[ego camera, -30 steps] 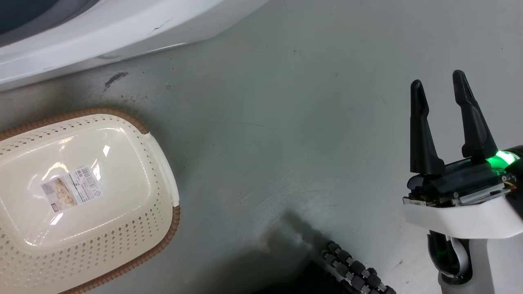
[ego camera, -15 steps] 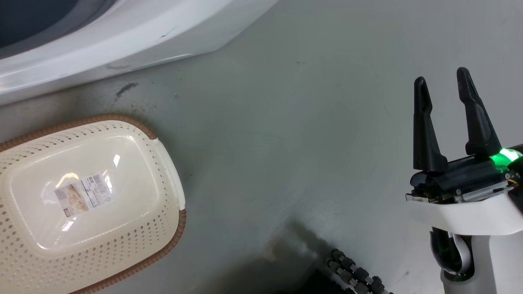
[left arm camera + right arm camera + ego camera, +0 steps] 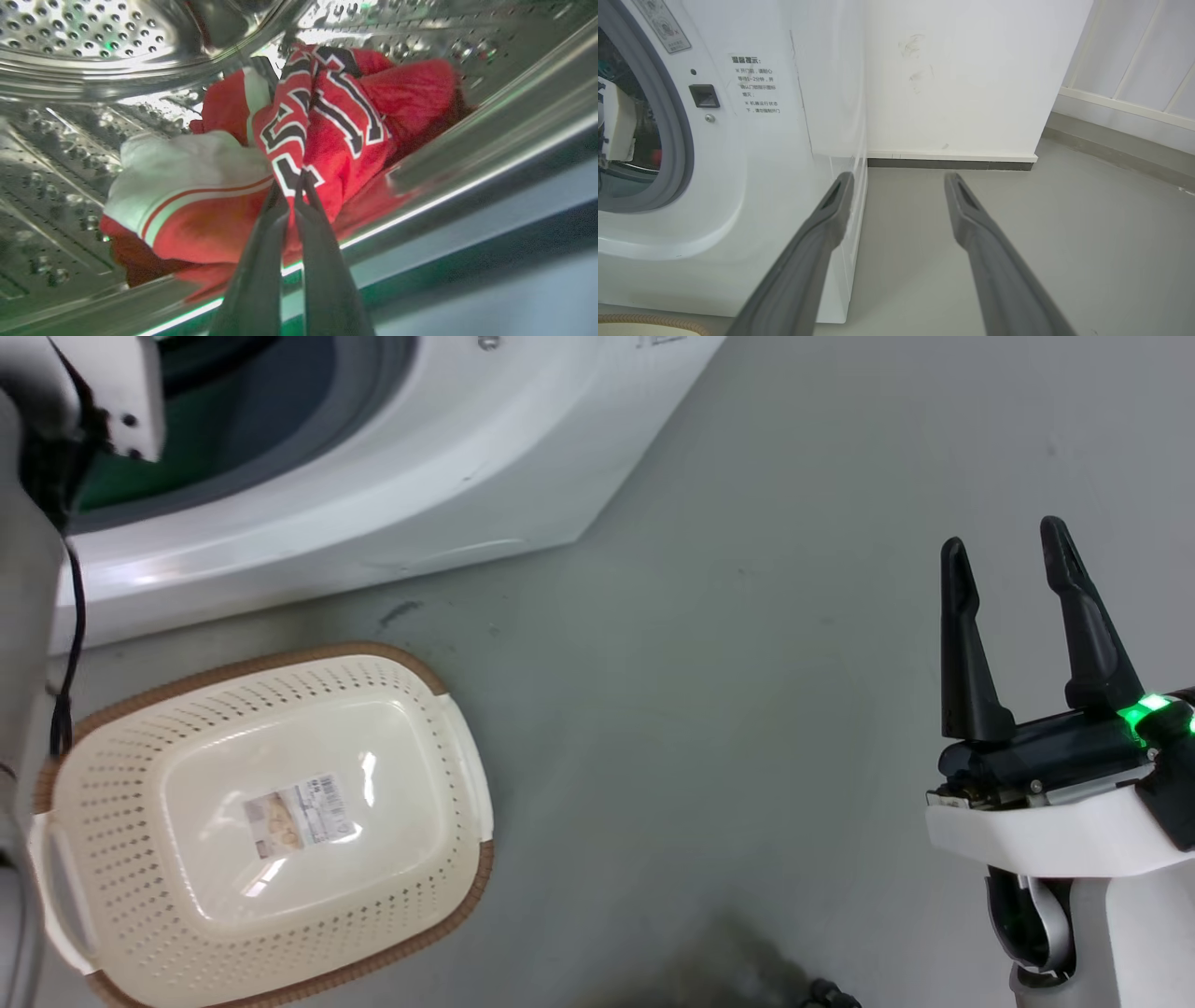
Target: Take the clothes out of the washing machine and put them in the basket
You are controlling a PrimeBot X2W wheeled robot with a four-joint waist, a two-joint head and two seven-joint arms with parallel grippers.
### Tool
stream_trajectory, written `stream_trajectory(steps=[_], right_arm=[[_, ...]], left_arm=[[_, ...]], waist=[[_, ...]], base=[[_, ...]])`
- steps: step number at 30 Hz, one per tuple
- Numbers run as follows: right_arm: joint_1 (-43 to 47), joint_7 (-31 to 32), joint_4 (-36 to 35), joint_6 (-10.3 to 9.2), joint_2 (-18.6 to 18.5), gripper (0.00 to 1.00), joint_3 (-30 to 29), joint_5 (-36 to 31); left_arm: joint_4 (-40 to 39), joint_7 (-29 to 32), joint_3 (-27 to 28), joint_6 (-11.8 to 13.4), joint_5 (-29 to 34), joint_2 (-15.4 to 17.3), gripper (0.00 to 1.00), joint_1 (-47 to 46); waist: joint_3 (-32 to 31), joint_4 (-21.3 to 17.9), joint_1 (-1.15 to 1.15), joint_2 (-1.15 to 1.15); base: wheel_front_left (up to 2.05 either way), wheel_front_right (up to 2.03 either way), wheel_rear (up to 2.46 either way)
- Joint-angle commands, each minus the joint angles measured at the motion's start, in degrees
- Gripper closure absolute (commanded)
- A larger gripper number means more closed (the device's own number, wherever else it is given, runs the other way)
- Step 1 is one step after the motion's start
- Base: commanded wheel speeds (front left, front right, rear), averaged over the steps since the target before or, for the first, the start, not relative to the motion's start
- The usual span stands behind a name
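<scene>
While the clothes [image 3: 205, 228] lie bunched low in the steel drum [image 3: 70, 32], the left gripper [image 3: 292, 184] is clamped on a fold of the red lettered jersey [image 3: 341, 121].
A white panel [image 3: 187, 168] with red trim spreads left of the pinched fold; the washing machine [image 3: 420, 495] stands at the far left of the grey floor [image 3: 747, 663], the basket [image 3: 280, 658] sits just in front of it with a paper label [image 3: 299, 812] showing on its bottom, and well to the right the right gripper [image 3: 1003, 536] hangs over the floor with its fingers spread apart.
</scene>
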Motion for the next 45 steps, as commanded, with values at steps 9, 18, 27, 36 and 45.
stream_trajectory(steps=[9,18,27,36,45], right_arm=[[3.40,-0.12,1.41,-0.03,-0.02,0.00,-0.73,-2.94],[7.15,-0.12,2.43,-0.04,-0.03,0.00,-1.26,-5.57],[11.15,-0.12,3.22,-0.04,-0.02,0.00,-1.72,-7.25],[14.81,-0.12,3.86,-0.04,-0.01,0.00,-1.88,-7.64],[16.93,-0.12,4.20,-0.04,-0.02,0.00,-2.39,-7.68]], left_arm=[[-1.58,-14.06,-2.70,0.00,-2.77,-2.78,1.00,11.47],[-5.61,-21.67,-3.10,1.11,-2.96,-5.02,1.00,20.00],[-20.62,-22.60,-1.03,5.02,-2.46,-3.29,1.00,29.76],[-40.61,-22.10,0.95,10.47,-2.10,1.97,1.00,41.49],[-61.39,-17.70,2.86,16.61,-1.40,8.14,1.00,47.74]], waist=[[-10.07,6.21,0.00,0.00],[-17.71,10.04,0.00,0.00],[-24.31,13.43,0.00,0.00],[-29.43,15.51,0.00,0.00],[-31.75,17.33,0.00,0.00]], base=[[0.00,0.00,0.00],[0.00,0.00,0.00],[0.00,0.00,0.00],[0.00,0.00,0.00],[0.00,0.00,0.00]])
